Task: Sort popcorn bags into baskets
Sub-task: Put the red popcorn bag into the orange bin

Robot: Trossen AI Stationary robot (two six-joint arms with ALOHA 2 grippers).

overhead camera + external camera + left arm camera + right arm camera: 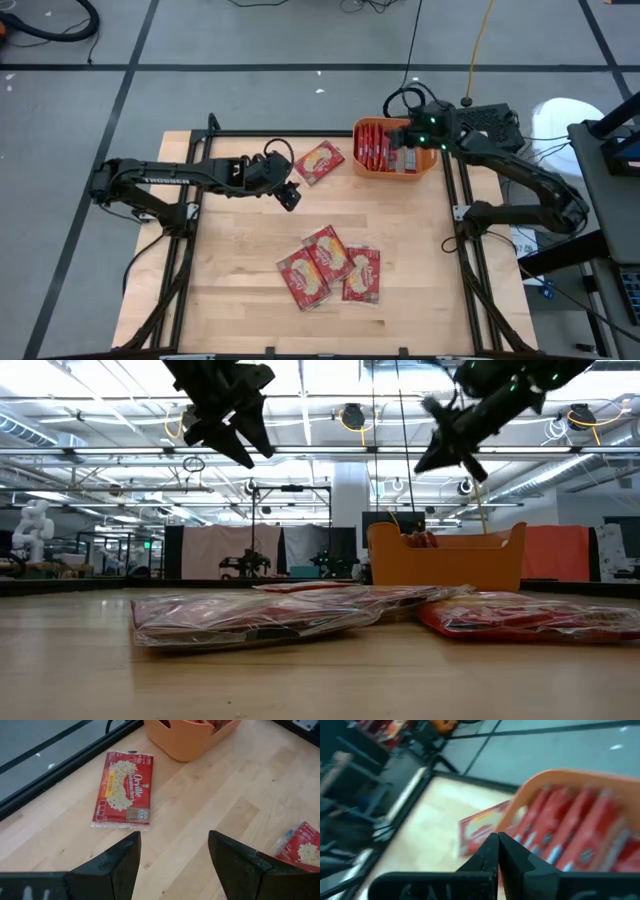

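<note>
One red popcorn bag (320, 162) lies flat by itself on the table, left of the orange tub (432, 160); the left wrist view shows this bag (123, 790) and the tub (187, 740) beyond it. Several bags stand on edge inside the tub (570, 830). A loose pile of bags (330, 265) lies overlapping near the table's middle front. My left gripper (172, 837) hovers open above the table, near-left of the lone bag, high in the low view (250, 445). My right gripper (497, 840) is shut with nothing between its fingers, raised above the tub (405, 140).
The tub sits at the table's far right corner, close to the black frame rail (455, 190). Bare wood (240, 240) lies between the lone bag and the pile. In the low view the pile (260, 615) fills the foreground in front of the tub (445, 560).
</note>
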